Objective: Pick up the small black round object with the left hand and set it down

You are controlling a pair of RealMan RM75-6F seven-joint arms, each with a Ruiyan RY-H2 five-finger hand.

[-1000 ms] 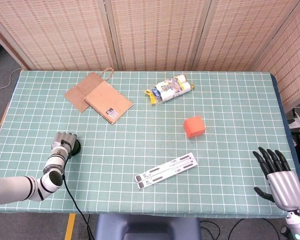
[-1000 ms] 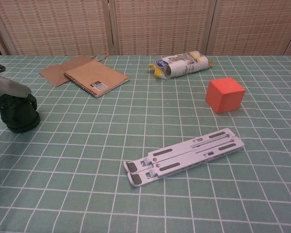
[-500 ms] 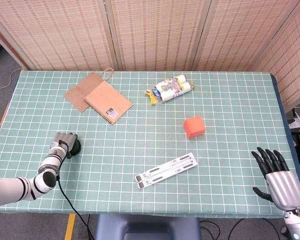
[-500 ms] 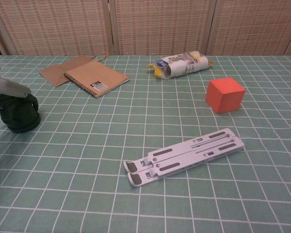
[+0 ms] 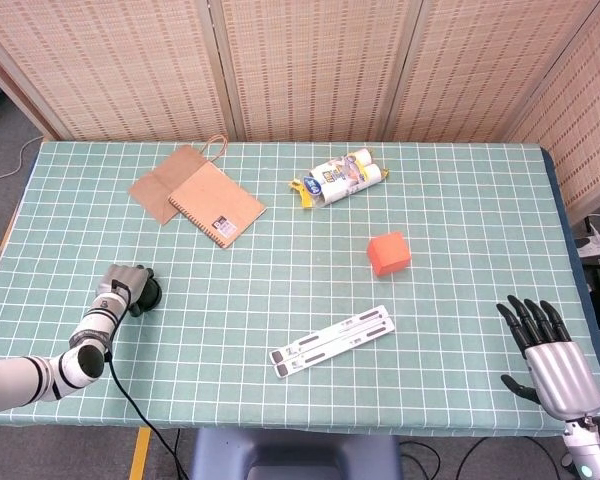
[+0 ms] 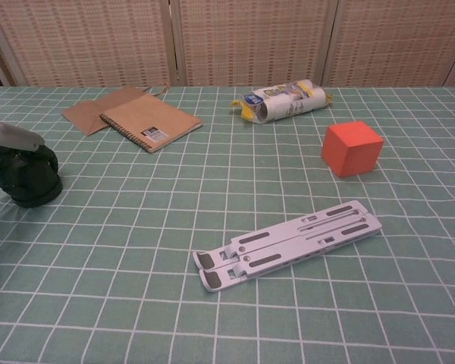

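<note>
— Black round object (image 5: 151, 291) first: it stands on the counter (image 5: 460, 200) at the far left, well left of the laptop stand (image 5: 333, 341), and it has not shifted over the last second.

— And the left hand (image 5: 122, 285)?

— Against its left side, fingers curled at it, and the arm has barely moved. I cannot tell whether a grip is secure yet; it looks like the hand is closing on it to pick it up.

— Room to move?

— Little on that side, since the counter's left edge is close. Right of the stand lies open cloth, and the right hand (image 5: 553, 357) hangs past the near-right corner, fingers spread, holding nothing.
</note>
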